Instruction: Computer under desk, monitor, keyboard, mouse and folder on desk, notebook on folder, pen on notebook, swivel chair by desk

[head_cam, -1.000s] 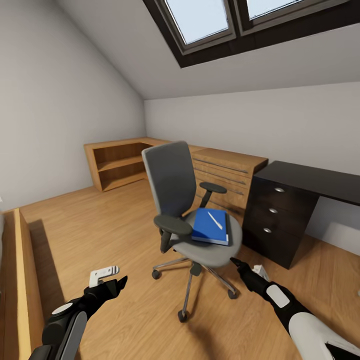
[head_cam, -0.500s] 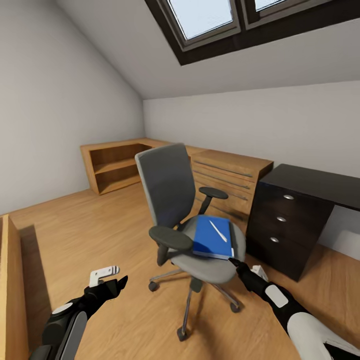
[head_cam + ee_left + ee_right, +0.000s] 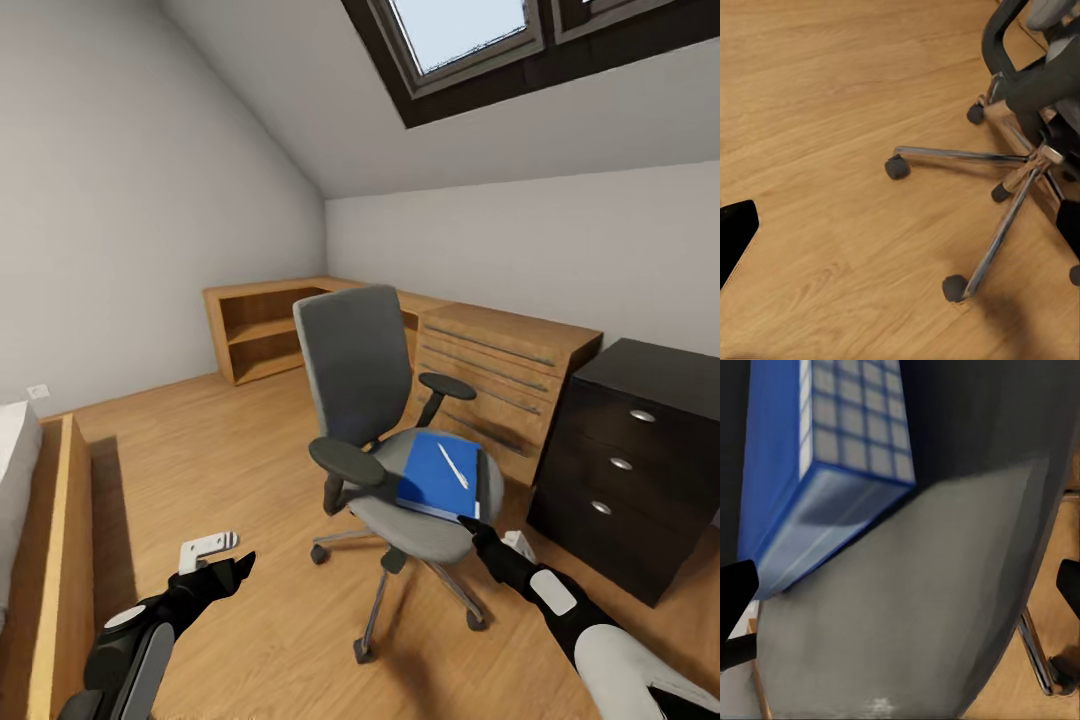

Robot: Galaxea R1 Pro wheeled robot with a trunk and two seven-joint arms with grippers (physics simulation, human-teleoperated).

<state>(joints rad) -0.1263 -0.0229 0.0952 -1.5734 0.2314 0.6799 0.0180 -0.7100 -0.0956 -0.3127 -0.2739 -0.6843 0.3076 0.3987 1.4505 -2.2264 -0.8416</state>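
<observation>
The grey-backed swivel chair [image 3: 355,365] stands mid-room on its chrome wheeled base [image 3: 1020,161]. On its seat [image 3: 937,607] lies the blue folder [image 3: 435,475], with the white pen [image 3: 453,465] on top. I cannot make out the notebook. My right gripper [image 3: 468,524] is open, its tip just at the folder's [image 3: 776,472] near corner at the seat's front edge. My left gripper [image 3: 238,568] hangs open over bare floor to the left of the chair's base. The black desk [image 3: 660,365] with silver-knobbed drawers [image 3: 620,465] stands to the right.
A light wooden drawer cabinet [image 3: 505,375] and an open wooden shelf unit [image 3: 265,335] line the far wall behind the chair. A wood-framed bed [image 3: 55,560] runs along the left. A skylight [image 3: 465,30] sits in the sloped ceiling.
The camera has come nearer and turned left: the chair looks bigger and the desk has slid toward the right edge. My right gripper's tip now meets the folder's corner.
</observation>
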